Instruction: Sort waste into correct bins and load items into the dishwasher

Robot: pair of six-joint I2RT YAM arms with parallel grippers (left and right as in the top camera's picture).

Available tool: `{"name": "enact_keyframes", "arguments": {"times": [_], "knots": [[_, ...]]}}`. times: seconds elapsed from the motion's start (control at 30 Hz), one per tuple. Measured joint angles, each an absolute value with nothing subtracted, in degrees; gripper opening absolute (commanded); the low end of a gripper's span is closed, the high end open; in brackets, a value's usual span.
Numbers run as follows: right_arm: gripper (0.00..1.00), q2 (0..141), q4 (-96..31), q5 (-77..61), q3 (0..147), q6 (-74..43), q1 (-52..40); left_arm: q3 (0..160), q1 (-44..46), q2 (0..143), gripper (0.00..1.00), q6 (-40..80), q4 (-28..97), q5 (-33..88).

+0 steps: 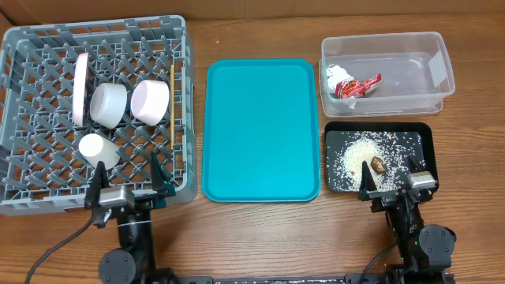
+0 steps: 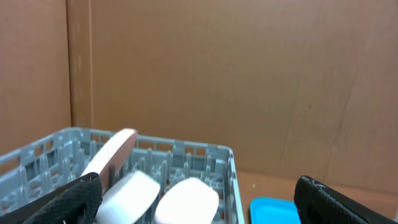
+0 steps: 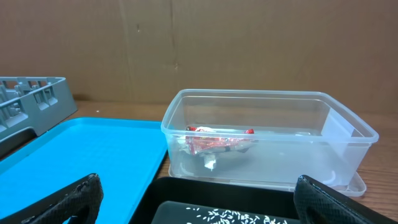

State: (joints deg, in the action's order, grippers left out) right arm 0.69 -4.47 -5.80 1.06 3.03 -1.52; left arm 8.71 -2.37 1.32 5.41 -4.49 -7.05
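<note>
The grey dish rack (image 1: 47, 177) at the left holds a white plate (image 1: 80, 88) on edge, a small white bowl (image 1: 110, 104), a second pale bowl (image 1: 150, 101), a white cup (image 1: 98, 149) and a wooden chopstick (image 1: 171, 99). The red-and-white wrapper (image 1: 352, 84) lies in the clear tub (image 1: 430, 47). Rice grains (image 1: 359, 150) and a brown lump (image 1: 379, 165) lie in the black tray (image 1: 422, 134). My left gripper (image 1: 130, 180) is open at the rack's front edge. My right gripper (image 1: 392, 175) is open over the black tray's front edge. Both are empty.
A teal tray (image 1: 262, 126) lies bare between the rack and the bins. In the left wrist view the rack (image 2: 227, 168) and bowls (image 2: 186, 200) fill the lower left. In the right wrist view the tub (image 3: 267, 134) stands behind the black tray (image 3: 211, 193).
</note>
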Motion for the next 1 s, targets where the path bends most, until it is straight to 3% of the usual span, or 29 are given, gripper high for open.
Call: {"name": "enact_keyframes", "arguments": {"times": [0.13,0.43,0.63,1.0], "knots": [[1.0,0.7,-4.5,-5.8,1.1,3.0,-1.5,2.8,-2.4,1.0,1.0,5.4,-10.6,-7.0],[1.0,0.7,-4.5,-5.8,1.1,3.0,-1.5,0.5,-2.4,0.9,1.0,5.4,-6.1,-6.9],[1.0,0.7,-4.5,-5.8,1.1,3.0,-1.5,0.5,-2.4,0.9,1.0,5.4,3.4,-6.9],[1.0,0.7,-4.5,-5.8,1.1,3.0,-1.5,0.5,-2.4,0.9,1.0,5.4,3.9,-6.6]]}}
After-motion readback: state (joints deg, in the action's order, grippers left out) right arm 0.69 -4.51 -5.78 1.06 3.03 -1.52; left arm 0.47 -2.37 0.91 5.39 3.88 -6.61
